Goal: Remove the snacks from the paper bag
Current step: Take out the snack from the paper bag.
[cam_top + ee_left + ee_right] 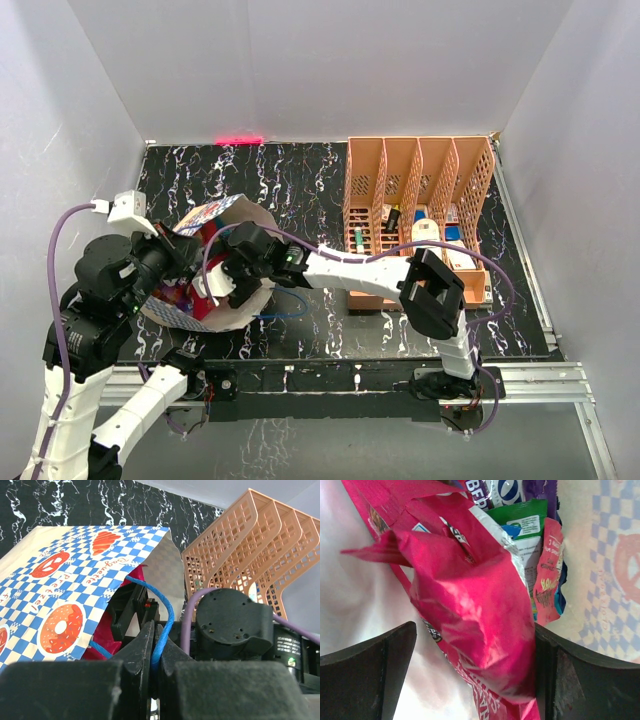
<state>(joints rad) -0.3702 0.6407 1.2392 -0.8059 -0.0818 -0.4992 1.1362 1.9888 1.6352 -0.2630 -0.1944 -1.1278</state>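
The paper bag (222,211) lies tilted on its side at the left of the table, with its mouth toward the right. My left gripper (156,645) is shut on the bag's blue cord handle (166,611) at the mouth. My right gripper (475,670) is inside the bag with its jaws wide open. A pink-red snack packet (480,610) lies between the jaws. It touches the right finger (580,680) and stands apart from the left finger (370,675). Behind it are a green packet (520,522), a purple packet (540,490) and a small red packet (547,575).
The peach slotted organizer (415,190) with small bottles and boxes stands at the back right and also shows in the left wrist view (250,555). A second blue handle loop (290,305) lies on the black marbled table (300,170). White walls enclose the table.
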